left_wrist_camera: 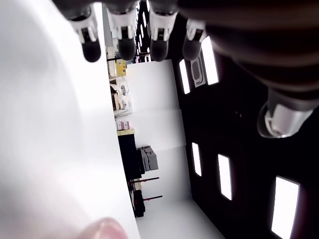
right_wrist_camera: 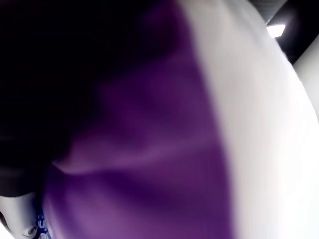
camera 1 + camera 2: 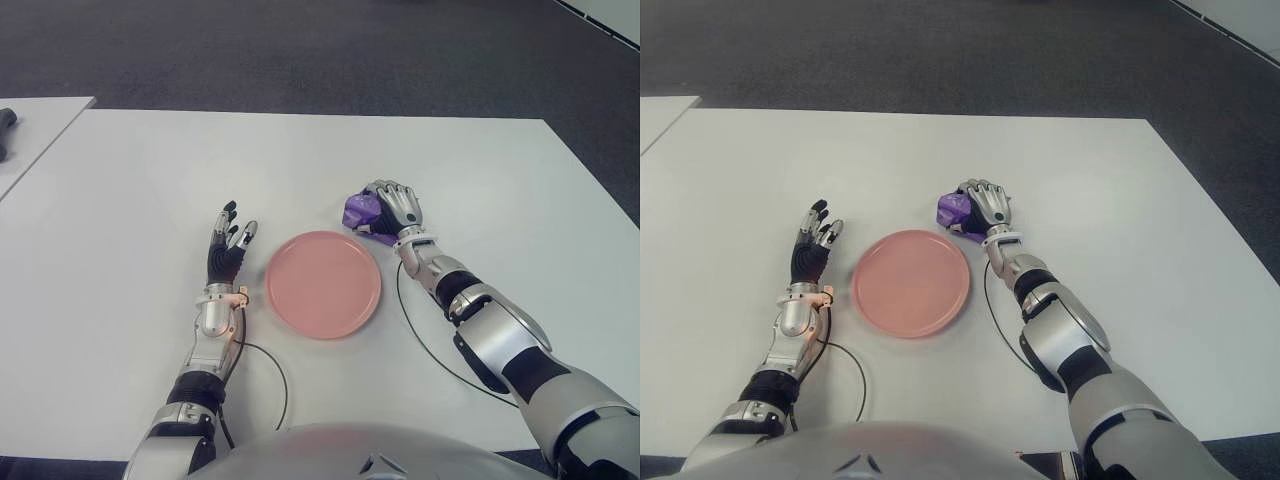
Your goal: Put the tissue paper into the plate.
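Left hand (image 3: 226,250) shows on the tabletop (image 3: 130,190) just left of the plate (image 3: 323,283), palm turned inward, fingers (image 3: 230,212) straight and spread, holding nothing. Left wrist view confirms: fingertips extended, no object between them. Idle.

Plate: pink, round, empty, at centre of the tabletop in front of the robot. A thin black cable (image 3: 275,375) runs from the left forearm along the tabletop near the plate's near-left edge; a second cable loops off the right forearm.

Right hand (image 3: 395,212) is just beyond the plate's far-right rim, fingers curled down over the tissue paper (image 3: 358,212), a purple crumpled pack. Right wrist view is filled with purple right against the palm, so the fingers are judged closed around the pack. Cannot tell whether it is lifted or touches the tabletop.

Key relation: tissue paper sits under and slightly to the left of the right hand's fingers, protruding toward the plate. It lies near the plate's rim but outside it. Long axis not readable; the pack is bunched.

Judgement: right hand is the working hand and by far the nearer. Coming move calls for a short carry leftward and toward the robot, over the rim, then release above the plate's middle. Risk: dragging the pack against the rim and shifting the plate
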Controlling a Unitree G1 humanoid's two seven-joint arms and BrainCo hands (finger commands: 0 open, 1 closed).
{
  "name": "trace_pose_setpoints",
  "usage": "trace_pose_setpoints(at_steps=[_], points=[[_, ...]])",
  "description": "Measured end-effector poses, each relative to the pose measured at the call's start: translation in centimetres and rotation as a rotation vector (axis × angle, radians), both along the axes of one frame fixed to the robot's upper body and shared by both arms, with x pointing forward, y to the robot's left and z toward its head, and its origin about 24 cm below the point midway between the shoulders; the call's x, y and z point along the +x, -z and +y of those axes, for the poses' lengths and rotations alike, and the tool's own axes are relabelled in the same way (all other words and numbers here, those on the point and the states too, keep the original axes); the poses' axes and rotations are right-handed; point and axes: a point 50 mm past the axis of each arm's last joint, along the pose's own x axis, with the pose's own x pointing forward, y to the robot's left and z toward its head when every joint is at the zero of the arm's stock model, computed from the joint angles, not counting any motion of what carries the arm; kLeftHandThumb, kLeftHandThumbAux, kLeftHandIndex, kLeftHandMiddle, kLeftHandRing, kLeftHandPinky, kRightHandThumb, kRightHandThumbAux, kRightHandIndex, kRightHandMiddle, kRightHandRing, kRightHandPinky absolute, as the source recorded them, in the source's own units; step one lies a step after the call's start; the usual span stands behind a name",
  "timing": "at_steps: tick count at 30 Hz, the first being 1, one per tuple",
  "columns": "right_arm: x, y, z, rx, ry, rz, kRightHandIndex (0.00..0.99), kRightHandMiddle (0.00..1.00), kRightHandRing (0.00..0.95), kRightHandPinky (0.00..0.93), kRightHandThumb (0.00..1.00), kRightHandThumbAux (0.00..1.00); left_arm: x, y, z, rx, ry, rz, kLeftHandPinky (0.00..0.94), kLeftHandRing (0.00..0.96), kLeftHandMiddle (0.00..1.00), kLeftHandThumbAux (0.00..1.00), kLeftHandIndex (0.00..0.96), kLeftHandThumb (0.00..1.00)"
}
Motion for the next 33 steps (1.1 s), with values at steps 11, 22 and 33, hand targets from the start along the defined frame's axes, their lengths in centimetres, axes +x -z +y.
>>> trace_pose_setpoints(at_steps=[11,22,33], points=[[-0.15,0.07,0.01,0.016,-0.003,-0.009,0.396,0.532,0.851,0.815,0.855,0.679,0.03,0.0,-0.15,-0.005,0.001,-0.003,0.0,0.0,0.0,0.43,0.0,0.0],[-0.39,0.18,0.0,0.059,-0.01,-0.011,0.397,0.533,0.856,0.814,0.855,0.678,0.05,-0.04,-0.2,-0.005,0.003,-0.008,0.0,0.0,0.0,0.416,0.0,0.0],[-0.41,0.01,-0.3,0.076,-0.023,-0.015,0.393,0.531,0.854,0.836,0.855,0.679,0.1,0.11,-0.26,-0.008,0.001,0.009,0.0,0.0,0.0,0.421,0.0,0.0]])
